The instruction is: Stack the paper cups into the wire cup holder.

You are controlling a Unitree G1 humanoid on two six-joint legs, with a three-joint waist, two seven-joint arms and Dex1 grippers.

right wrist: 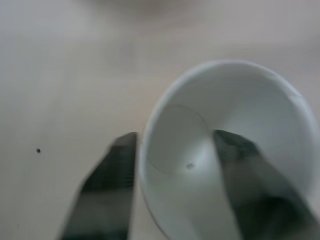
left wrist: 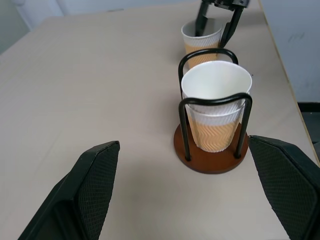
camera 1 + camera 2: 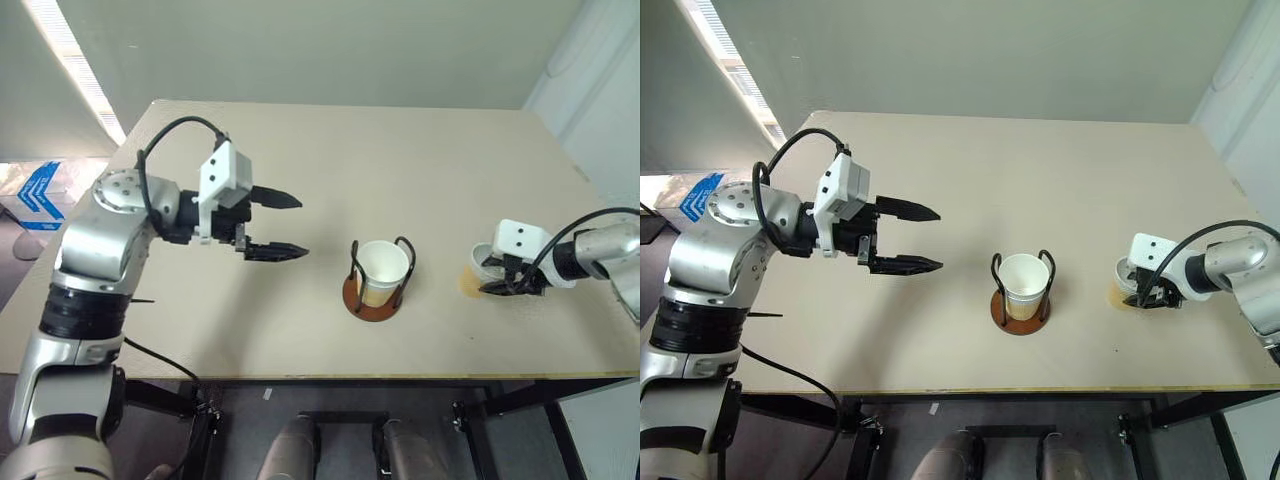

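The wire cup holder (image 3: 372, 306) stands mid-table with a tan paper cup (image 3: 382, 264) upright inside its black loops; in the left wrist view that cup (image 2: 215, 100) seems to show a second rim just under the top one. My left gripper (image 3: 303, 227) hovers open to the holder's left, pointing at it with nothing between its fingers (image 2: 95, 185). Another paper cup (image 2: 202, 42) stands upright at the right. My right gripper (image 3: 497, 288) is down on this cup (image 1: 225, 125), one finger (image 1: 245, 165) inside it and one outside, still apart.
The beige table (image 3: 300, 150) is bare apart from these things. Its front edge runs just below the holder, and its right edge lies well to the right of the right cup. A blue and white object (image 3: 40, 190) lies on the floor beyond the left edge.
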